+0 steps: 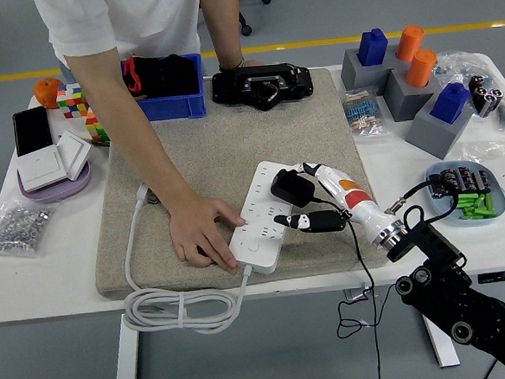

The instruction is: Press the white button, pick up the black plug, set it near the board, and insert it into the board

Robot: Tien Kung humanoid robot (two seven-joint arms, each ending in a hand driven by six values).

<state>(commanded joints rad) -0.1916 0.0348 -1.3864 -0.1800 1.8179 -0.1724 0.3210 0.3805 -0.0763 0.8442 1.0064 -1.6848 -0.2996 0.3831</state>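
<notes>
A blue bin (175, 104) sits on the back of the beige mat (224, 148).

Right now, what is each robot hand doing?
Left robot hand: not in view.
Right robot hand: open around the black plug, over the white power strip.

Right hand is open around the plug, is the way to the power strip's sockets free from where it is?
Probably yes. The right hand is open around the black plug resting on the power strip, and the person's hand steadies only its left edge, leaving other sockets uncovered.
</notes>
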